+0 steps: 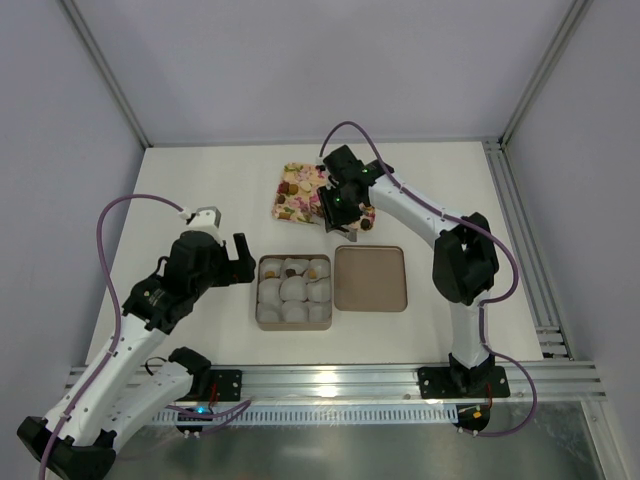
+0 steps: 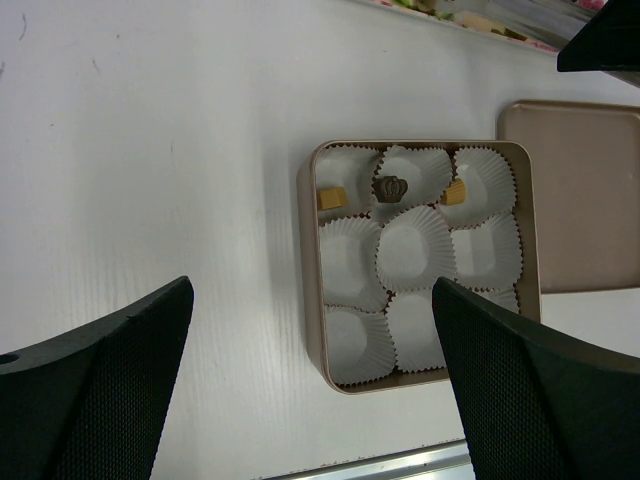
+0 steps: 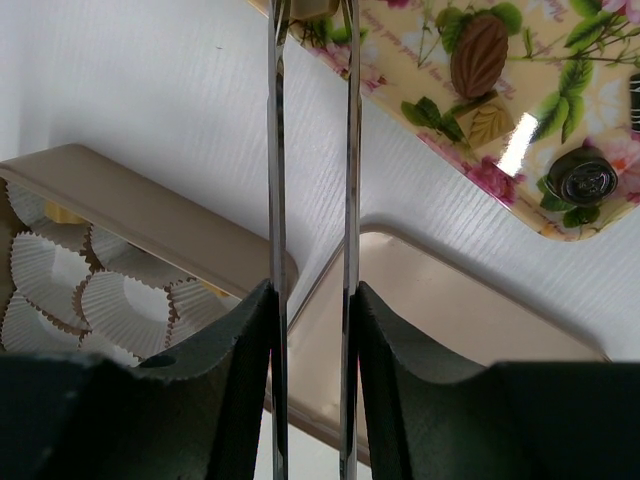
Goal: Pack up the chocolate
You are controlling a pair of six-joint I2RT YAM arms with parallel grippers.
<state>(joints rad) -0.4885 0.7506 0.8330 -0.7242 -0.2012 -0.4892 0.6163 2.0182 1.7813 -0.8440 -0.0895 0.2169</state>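
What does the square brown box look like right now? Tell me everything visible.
The box is square, tan-brown with rounded corners, lying flat and open on the white table. Nine white crinkled paper cups fill it. The row farthest from the arms holds two tan chocolates and a dark crown-shaped one. Its lid lies close beside it.

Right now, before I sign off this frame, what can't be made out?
Right wrist view: the right gripper tips and the tan piece between them are cut off by the top edge, so the grip is unclear.
Top view: that gripper's body hides part of the floral tray.
Left wrist view: one of the left gripper's fingers covers a corner cup of the box.
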